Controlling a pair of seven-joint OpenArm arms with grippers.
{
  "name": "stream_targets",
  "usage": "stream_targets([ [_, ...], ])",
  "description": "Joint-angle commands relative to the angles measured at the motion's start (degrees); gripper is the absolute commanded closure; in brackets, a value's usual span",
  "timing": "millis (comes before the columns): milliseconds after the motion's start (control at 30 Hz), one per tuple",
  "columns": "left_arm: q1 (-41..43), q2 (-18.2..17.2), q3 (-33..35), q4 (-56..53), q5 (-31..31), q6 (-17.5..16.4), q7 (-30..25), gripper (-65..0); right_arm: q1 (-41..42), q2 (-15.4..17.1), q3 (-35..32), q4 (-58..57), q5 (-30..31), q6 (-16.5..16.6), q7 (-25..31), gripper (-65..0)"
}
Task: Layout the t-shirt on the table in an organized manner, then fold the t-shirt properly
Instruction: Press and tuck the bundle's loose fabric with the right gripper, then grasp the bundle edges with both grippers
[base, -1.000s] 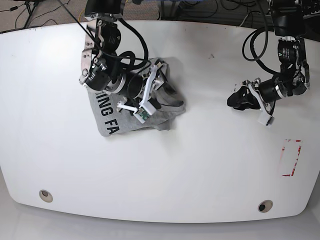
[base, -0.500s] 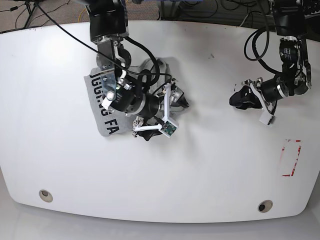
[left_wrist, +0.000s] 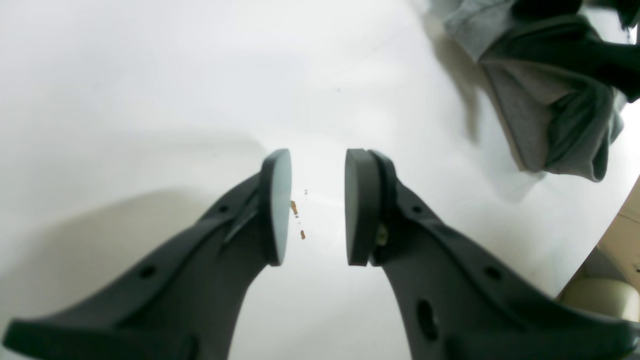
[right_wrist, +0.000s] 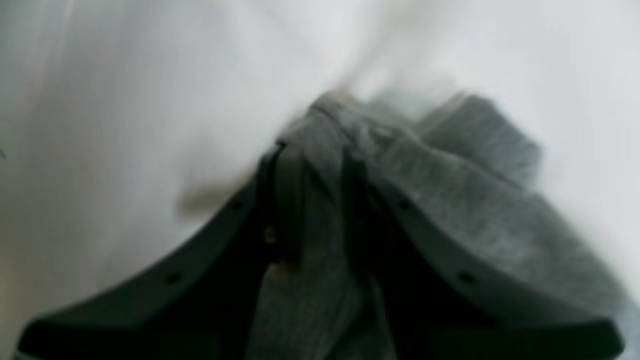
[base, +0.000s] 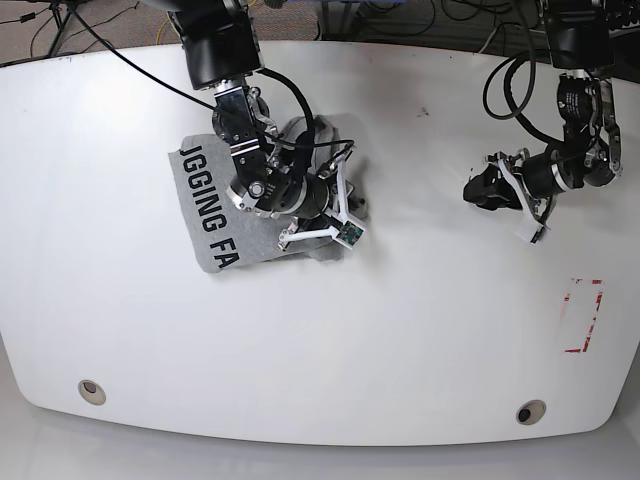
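The grey t-shirt (base: 200, 205) lies crumpled at the left middle of the white table (base: 400, 330), with black letters showing on its left part. My right gripper (base: 345, 205) is at the shirt's right edge. In the blurred right wrist view it (right_wrist: 320, 165) is closing on a bunched fold of the t-shirt (right_wrist: 475, 200). My left gripper (base: 478, 190) hovers over bare table at the right, well apart from the shirt. In the left wrist view it (left_wrist: 312, 205) stands open with nothing between its pads, and the t-shirt (left_wrist: 550, 120) lies at the upper right.
A red-and-white rectangular mark (base: 582, 315) sits near the table's right edge. Two round grommets (base: 91, 390) (base: 530, 411) are set near the front edge. Cables hang behind the far edge. Small brown specks (left_wrist: 295, 207) lie on the table under my left gripper.
My right arm came down at the t-shirt's right edge, and its jaws are closing on the fabric. The left arm has hardly moved.
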Motion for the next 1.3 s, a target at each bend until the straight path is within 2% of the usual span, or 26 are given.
stream_targets([
  [0,-0.82,-0.88,-0.4,1.05,-1.16,-0.45,-1.23,-17.2,1.68,-0.15,0.15,-1.98,0.32,-0.07,2.75,-11.9],
  [233,0.24,-0.79,-0.14,1.05,-1.43,-0.45,-1.23,-17.2,3.88,-0.59,3.84,-4.0,0.94,-0.07,3.18,-11.1],
  [400,0.24,-0.7,-0.05,2.1,-1.08,-0.45,-1.23,-17.2,4.84,-0.68,6.13,2.24,1.02,-0.07,2.57,-11.9],
  [567,0.32,-0.61,2.5,5.71,-1.08,-0.45,-1.23,-17.5,5.64,0.9,7.8,9.54,0.41,-0.07,-1.83,-18.7],
  [667,-0.03,-0.61,6.46,7.99,-1.08,-0.45,-1.23,-17.5,5.46,2.4,11.22,13.05,1.02,-0.07,-3.94,-21.7],
  [767,-0.64,-0.17,11.38,10.63,-1.08,-0.45,-1.5,-17.6,5.37,3.1,14.65,14.81,0.5,-0.07,-4.9,-21.6],
  [867,-3.02,2.02,17.8,12.74,-0.72,-0.45,-1.5,-17.6,4.58,6.35,17.55,15.6,1.11,-0.07,-4.9,-21.4],
  [1000,-6.01,4.31,26.15,14.76,2.88,-0.45,-1.5,-17.6,3.35,9.69,19.31,15.78,1.11,-0.07,-4.9,-18.1],
  [1267,-10.14,11.08,36.87,17.05,11.58,-0.45,-1.58,-17.2,2.03,12.42,21.69,13.76,1.11,-0.07,-4.64,-12.0],
])
